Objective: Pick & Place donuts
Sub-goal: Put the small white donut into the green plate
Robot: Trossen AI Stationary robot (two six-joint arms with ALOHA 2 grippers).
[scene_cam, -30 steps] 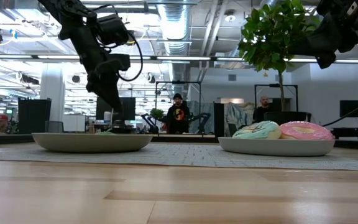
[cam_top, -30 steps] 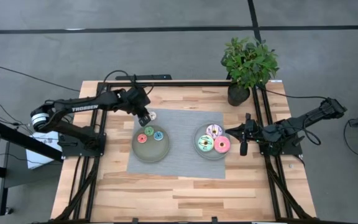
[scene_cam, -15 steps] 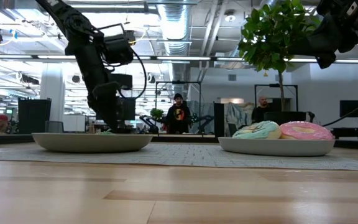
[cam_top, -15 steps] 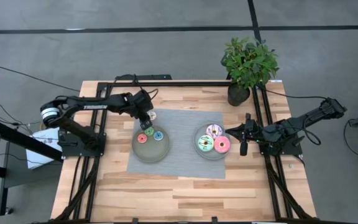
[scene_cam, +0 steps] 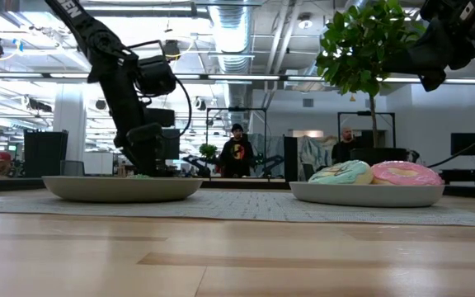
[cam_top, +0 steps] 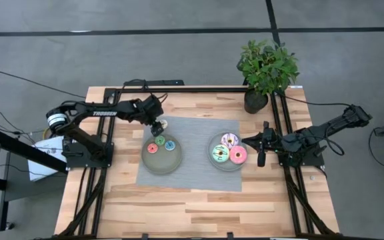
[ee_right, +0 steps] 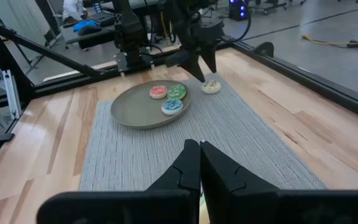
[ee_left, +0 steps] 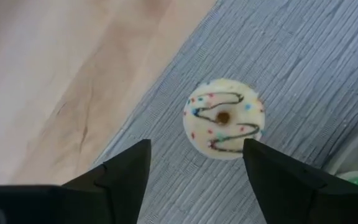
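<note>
I see my left gripper [ee_left: 194, 171] with fingers spread either side of the small tan donut [ee_left: 224, 117], a squiggle-iced ring on the ribbed grey mat [cam_top: 199, 130], just beyond the left plate [cam_top: 153, 162]. My right gripper [cam_top: 262, 159] waits with fingers closed beside the right plate [cam_top: 213, 162].

Wooden table [cam_top: 199, 203], grey mat [cam_top: 192, 170] on it, potted plant [cam_top: 267, 70] at corner

You see a small tan donut [ee_left: 224, 118], cream-iced with dark squiggles and coloured sprinkles, lying flat on the grey woven mat [ee_left: 303, 68] at the centre of the frame. The left gripper [ee_left: 196, 169] has its two dark fingers [ee_left: 122, 175] spread apart at the bottom, the donut just above the gap. Bare wooden tabletop [ee_left: 61, 74] fills the upper left.
</note>
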